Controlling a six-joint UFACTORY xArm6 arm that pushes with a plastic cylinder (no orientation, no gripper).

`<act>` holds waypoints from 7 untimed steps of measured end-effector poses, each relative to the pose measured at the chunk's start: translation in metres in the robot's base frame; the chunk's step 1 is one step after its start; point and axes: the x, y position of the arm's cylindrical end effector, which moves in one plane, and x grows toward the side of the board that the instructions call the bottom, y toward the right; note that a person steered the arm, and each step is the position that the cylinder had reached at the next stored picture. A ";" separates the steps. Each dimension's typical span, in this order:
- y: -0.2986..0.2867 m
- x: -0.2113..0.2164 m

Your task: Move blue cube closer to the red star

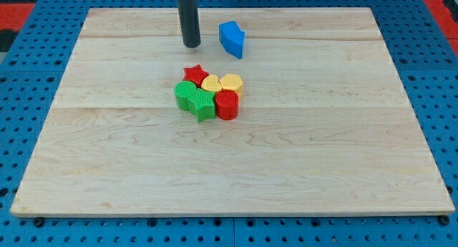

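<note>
Blue pegboard surrounds a pale wooden board [286, 168] that fills most of the view, with a red patch showing at the top corners. My tip [191, 44] is the lower end of a straight dark rod that comes down from the view's top edge; it has nothing that opens or closes and touches no block, so nothing is held or pressed by it.

At about 3 o'clock from my tip, just beside it but with bare wood between, lies the blue cube [232, 39], turned so one corner faces the view's bottom.

At roughly 6 o'clock from my tip, a fair stretch of board lower, sits the red star [194, 75]. It forms the upper left of a tight cluster near the board's middle. The blue cube is at about 1 o'clock from that star and clearly apart from it.

Touching the star at its 3 o'clock is a yellow heart [211, 83], and next along is a second yellow block [231, 83]. Below the star sits a green ribbed round block [186, 96], beside it a green star [203, 105], and at the cluster's lower right a red cylinder [227, 104]. All six blocks are packed together.
</note>
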 end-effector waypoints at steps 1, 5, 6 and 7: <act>0.028 -0.047; 0.086 -0.021; 0.058 -0.008; 0.038 0.003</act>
